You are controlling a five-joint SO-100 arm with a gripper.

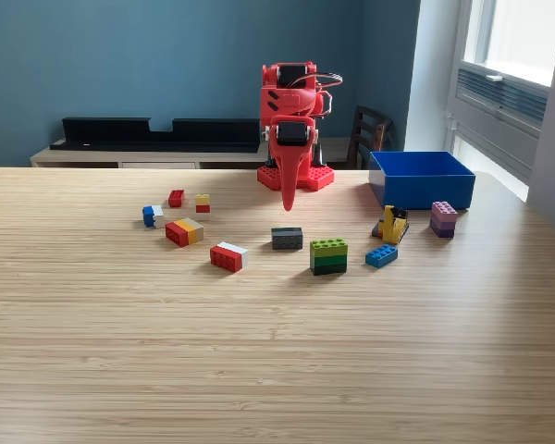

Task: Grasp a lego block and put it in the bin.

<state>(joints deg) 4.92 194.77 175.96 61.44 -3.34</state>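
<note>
The red arm stands folded at the far middle of the wooden table, its gripper (289, 199) pointing down toward the tabletop with its jaws together and nothing held. Several lego blocks lie in front of it: a dark grey block (287, 238), a green block (328, 255), a red and white block (228, 256), a blue block (381, 255), a yellow and black block (393, 224) and a purple block (443, 219). The blue bin (421, 179) sits at the exterior view's right, beside the arm's base, and looks empty.
More blocks lie at the exterior view's left: a red and yellow block (183, 231), a blue and white one (153, 215), a small red one (176, 198) and a yellow and red one (203, 203). A dark chair (370, 134) stands behind the table.
</note>
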